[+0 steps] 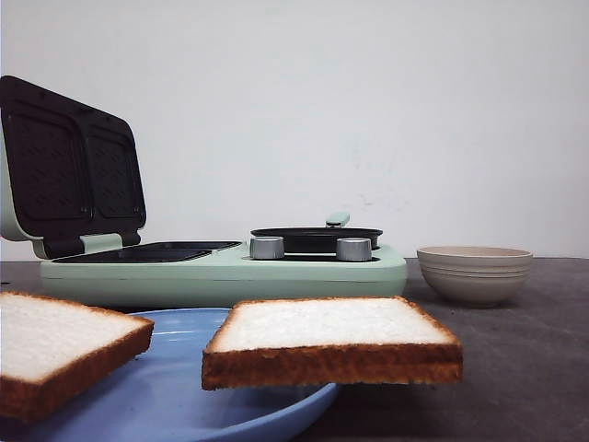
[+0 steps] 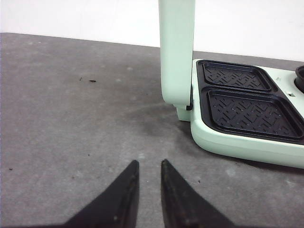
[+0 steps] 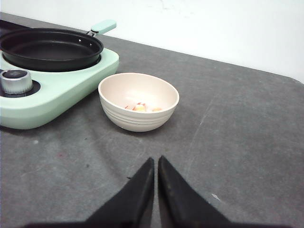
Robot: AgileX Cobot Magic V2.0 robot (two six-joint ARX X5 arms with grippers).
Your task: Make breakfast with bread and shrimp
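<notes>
I have both arms parked low over the bare table. The left gripper (image 2: 148,190) has its fingers slightly apart and holds nothing; the right gripper (image 3: 156,187) has its tips nearly touching, also empty.

The two bread slices sit on the blue plate (image 1: 175,396) closest to the front camera: one slice (image 1: 331,339) overhangs the plate's right rim, the other (image 1: 60,348) lies at the left. The breakfast maker (image 1: 221,267) stands behind with its lid (image 1: 69,166) raised and its grill plates (image 2: 254,111) bare.

I judge the first step is taking a slice by its overhanging crust, gently, since the crumb crushes.

The shrimp (image 3: 140,108) lie in the bowl (image 3: 138,100), just beside the pan (image 3: 50,47). Open table lies left of the lid.
</notes>
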